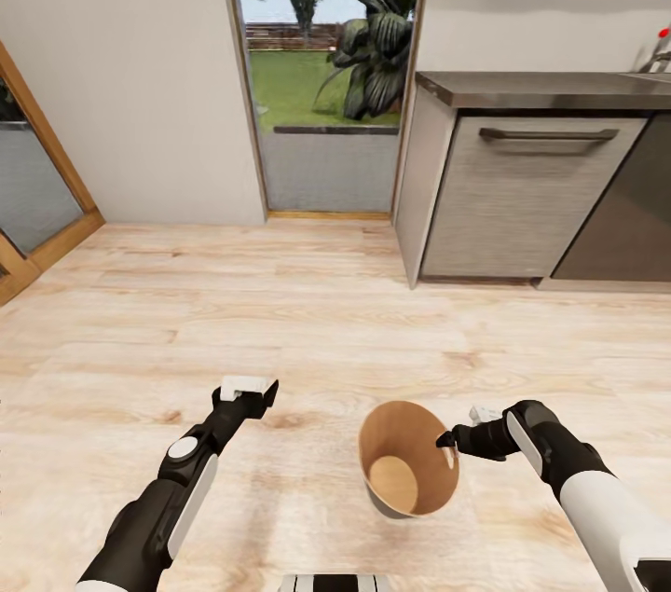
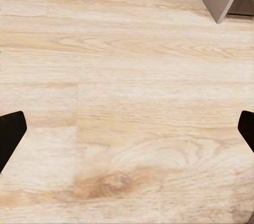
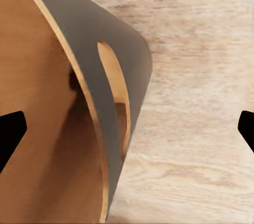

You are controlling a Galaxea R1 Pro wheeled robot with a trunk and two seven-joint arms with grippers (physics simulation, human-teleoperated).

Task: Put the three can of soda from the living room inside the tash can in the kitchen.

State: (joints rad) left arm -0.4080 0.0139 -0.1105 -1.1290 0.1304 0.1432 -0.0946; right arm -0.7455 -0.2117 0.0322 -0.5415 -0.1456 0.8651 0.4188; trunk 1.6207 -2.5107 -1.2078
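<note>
— Now that you stand in the kitchen, what do your fingers hold?

— Nothing that I can see. My left fingers (image 1: 247, 387) hang spread wide over the bare wooden floor (image 1: 280, 312), with only planks between their tips. My right fingers (image 1: 451, 439) are also spread wide, with no can between them.

— And the tash can (image 1: 410, 471)?

— It stands on the floor just beside my right fingers, whose tips reach to its rim. From the right wrist I look across its brown inner wall, the grey outer wall and a handle slot cut through it. It is well apart from my left fingers, off to their right.

— Is any soda inside?

— From the head view the bottom of the bin looks plain wood; I make out no can there, though part of the inside is hidden. The grey worktop (image 1: 550, 89) lies ahead of both fingers.

— So how far along are you?

— I judge that cans are left to fetch from the living room.
</note>
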